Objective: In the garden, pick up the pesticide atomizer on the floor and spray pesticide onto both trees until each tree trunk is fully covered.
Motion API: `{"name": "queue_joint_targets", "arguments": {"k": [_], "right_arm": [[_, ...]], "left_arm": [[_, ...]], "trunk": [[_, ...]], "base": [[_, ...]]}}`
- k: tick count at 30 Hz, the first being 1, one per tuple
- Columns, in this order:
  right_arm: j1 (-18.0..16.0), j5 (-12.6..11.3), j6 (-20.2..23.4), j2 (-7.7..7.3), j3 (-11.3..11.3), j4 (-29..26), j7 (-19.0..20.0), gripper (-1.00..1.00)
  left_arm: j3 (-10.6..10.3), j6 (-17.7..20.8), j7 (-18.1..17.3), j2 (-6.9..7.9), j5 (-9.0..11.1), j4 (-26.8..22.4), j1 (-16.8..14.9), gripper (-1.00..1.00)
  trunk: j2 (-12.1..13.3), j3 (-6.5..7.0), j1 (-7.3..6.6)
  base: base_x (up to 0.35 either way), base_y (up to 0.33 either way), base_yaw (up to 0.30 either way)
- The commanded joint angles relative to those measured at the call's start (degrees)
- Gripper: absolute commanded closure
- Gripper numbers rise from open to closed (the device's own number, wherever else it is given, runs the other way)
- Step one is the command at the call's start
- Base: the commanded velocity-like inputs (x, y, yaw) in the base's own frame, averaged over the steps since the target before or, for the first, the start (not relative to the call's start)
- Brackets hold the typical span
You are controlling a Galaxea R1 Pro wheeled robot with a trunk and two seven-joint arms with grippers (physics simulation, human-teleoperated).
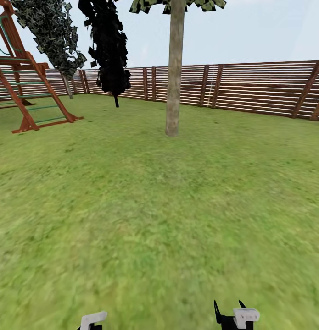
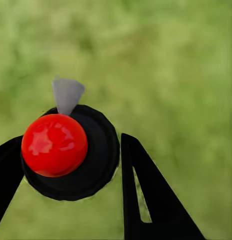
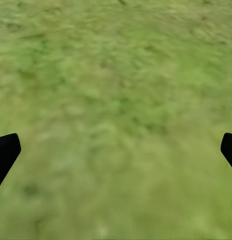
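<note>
The pesticide atomizer (image 2: 70,152) is already gripped in the left hand (image 2: 68,175), the right hand (image 3: 116,150) is open and empty, and the tree trunk (image 1: 174,78) far ahead across the grass (image 1: 131,206) looks unsprayed (spraying of both trees remains).

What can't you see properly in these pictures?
- Pesticide atomizer: in the left wrist view, seen from above between the left gripper's fingers; its label is hidden by its own cap.
- Tree: head view, the crown is cut off by the top edge.
- Right gripper: right wrist view, fingertips just poke in at the edges.
- Grass: blurred.
</note>
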Motion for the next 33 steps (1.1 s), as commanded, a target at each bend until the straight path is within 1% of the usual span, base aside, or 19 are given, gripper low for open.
{"name": "queue_joint_targets", "arguments": {"k": [1, 33], "right_arm": [[0.0, 0.0, 0.0, 0.0, 0.0, 0.0, 0.0, -1.0], [0.0, 0.0, 0.0, 0.03, 0.0, 0.0, 0.0, -1.0]], "left_arm": [[0.0, 0.0, 0.0, 0.03, 0.0, 0.0, 0.0, 1.0], [0.0, 0.0, 0.0, -0.03, -0.1, 0.0, 0.0, 1.0]], "trunk": [[0.0, 0.0, 0.0], [0.0, 0.0, 0.0]], "base": [[0.338, 0.0, 0.0], [0.338, 0.0, 0.0]]}}
